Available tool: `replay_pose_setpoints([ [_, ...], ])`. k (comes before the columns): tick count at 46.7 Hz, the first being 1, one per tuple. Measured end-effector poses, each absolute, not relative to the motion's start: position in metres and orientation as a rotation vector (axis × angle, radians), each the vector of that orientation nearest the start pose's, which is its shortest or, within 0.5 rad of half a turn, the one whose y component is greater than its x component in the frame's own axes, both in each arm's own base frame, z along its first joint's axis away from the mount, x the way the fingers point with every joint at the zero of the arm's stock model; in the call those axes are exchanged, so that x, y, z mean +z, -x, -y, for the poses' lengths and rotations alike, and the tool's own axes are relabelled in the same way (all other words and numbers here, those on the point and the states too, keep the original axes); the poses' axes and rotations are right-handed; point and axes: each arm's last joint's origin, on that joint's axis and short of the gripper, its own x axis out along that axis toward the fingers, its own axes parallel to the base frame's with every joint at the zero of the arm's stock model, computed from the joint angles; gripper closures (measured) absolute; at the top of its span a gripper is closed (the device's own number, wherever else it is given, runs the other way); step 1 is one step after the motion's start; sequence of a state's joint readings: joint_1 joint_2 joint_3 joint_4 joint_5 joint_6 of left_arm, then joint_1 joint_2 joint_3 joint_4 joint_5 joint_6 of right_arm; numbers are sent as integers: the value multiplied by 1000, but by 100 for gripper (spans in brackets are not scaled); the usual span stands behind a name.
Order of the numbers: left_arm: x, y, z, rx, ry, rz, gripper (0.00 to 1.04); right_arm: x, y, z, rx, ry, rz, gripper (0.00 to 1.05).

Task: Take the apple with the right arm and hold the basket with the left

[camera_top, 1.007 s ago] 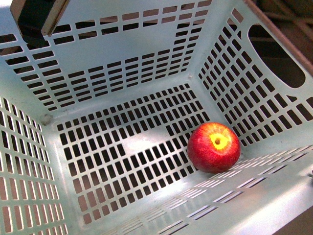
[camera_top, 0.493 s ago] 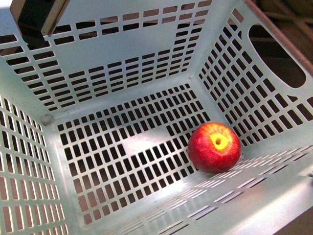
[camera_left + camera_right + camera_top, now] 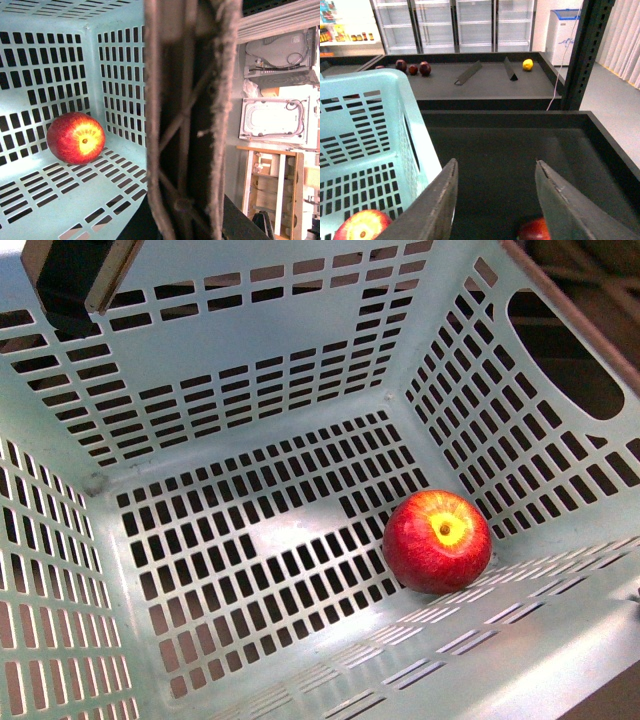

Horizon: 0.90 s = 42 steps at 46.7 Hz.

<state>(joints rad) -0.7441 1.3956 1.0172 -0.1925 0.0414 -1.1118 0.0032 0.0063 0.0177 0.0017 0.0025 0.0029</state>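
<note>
Nothing has shifted in the past second: the apple point(image 3: 437, 542) sits on the slotted floor of the basket point(image 3: 300, 320), in the corner by its right and near walls. Right hand point(image 3: 495, 200) hangs with fingers spread above the dark surface point(image 3: 495, 150) just outside the basket, so the apple lies across that wall from it (a darker fruit point(image 3: 534, 231) shows below). Left hand's grip cannot be told; the handle point(image 3: 190, 120) fills the middle of its view.

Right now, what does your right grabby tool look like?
My right tool has two flat, dark grey-brown fingers. They are wide at the base and narrow to blunt tips. They look smooth and plain, with no markings or cables showing.
</note>
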Motion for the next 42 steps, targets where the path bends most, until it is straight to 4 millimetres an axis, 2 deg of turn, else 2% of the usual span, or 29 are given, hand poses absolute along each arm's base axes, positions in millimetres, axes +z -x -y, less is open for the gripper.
replay_pose_setpoints([
  [11, 276, -224, 208, -369, 825, -896, 98, 169, -97, 0, 1, -3, 13, 8],
  [15, 276, -224, 208, -369, 825, -896, 98, 169, -97, 0, 1, -3, 13, 9],
  [19, 281, -229, 208, -524, 791, -838, 98, 169, -97, 0, 1, -3, 13, 9],
  [22, 280, -238, 204, -540, 740, -801, 98, 169, -97, 0, 1, -3, 14, 9],
  [26, 275, -263, 195, -483, 769, -792, 98, 169, -97, 0, 1, -3, 14, 9],
  [32, 268, -289, 177, -372, 845, -787, 98, 169, -97, 0, 1, -3, 14, 9],
  [42, 250, -329, 126, -103, 1015, -735, 98, 169, -97, 0, 1, -3, 14, 9],
])
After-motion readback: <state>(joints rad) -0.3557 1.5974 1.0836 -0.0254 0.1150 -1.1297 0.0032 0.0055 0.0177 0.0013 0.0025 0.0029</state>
